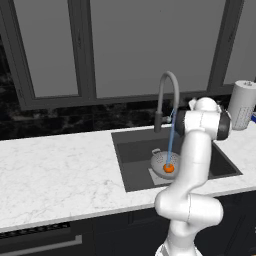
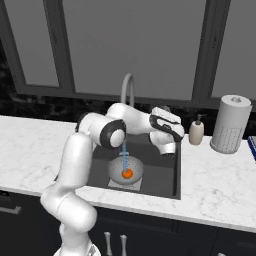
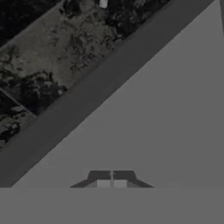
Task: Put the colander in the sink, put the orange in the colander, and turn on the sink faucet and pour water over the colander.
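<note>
Pincer (image 3: 111, 179) tips pressed together — grey pane, dark frame bar (image 3: 87, 94), marbled wall (image 3: 52, 48) beyond

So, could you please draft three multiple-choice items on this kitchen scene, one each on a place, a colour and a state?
1. Where does the orange lie?
A. on the counter
B. in the colander
C. on the window sill

2. What colour is the water?
A. light blue
B. green
C. red

3. How do the gripper fingers stand?
A. wide open
B. shut on the orange
C. shut, with nothing between them

Key: B, the orange sits inside the colander in the sink. A, a light-blue stream falls from the sink faucet. C, the hand view shows the tips together.
</note>
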